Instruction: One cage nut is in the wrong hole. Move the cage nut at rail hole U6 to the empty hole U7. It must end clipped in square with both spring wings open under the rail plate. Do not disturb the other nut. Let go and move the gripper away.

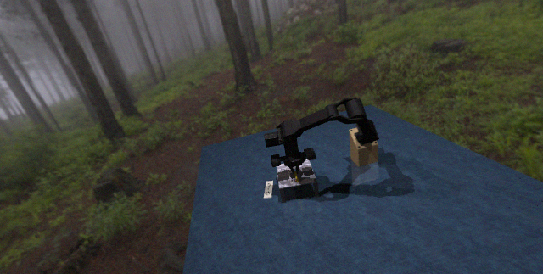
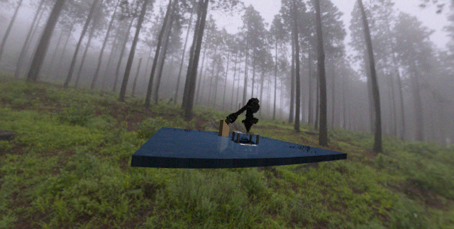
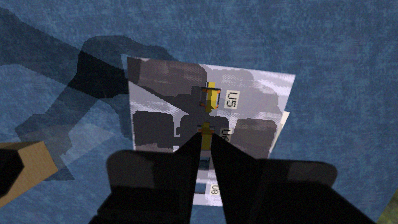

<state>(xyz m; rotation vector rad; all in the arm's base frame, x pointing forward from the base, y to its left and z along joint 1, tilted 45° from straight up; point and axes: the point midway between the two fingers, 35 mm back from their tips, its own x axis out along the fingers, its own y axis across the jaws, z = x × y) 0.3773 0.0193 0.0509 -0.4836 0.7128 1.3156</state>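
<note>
I have the jaws [image 1: 295,176] [image 2: 248,131] pointed down over the rail plate [image 1: 308,168] [image 2: 238,132] [image 3: 257,82], the tips drawn to a narrow gap around the yellow cage nut at U6 [image 3: 206,136]; I cannot tell whether they have a firm bite on it yet. That nut appears to sit in its starting hole, so I judge this as the grasp, with the transfer yet to come. The tips come in from left and right, across the row of holes, which I think avoids the other nut at U5 [image 1: 297,179] [image 3: 212,97], just on the near side. The empty hole U7 [image 3: 204,163] lies on the far side, partly screened by the fingers. The plate stands raised off the tabletop [image 1: 382,232] [image 2: 198,151] [image 3: 325,40], presumably to give the wings room to open underneath. On the labels, I read "U5" and "U8" plainly and "U6" partly covered; U7's is hidden. The pale card [image 1: 268,189] [image 3: 282,124] left of the plate bears dark marks too small to read. I see no brand.
</note>
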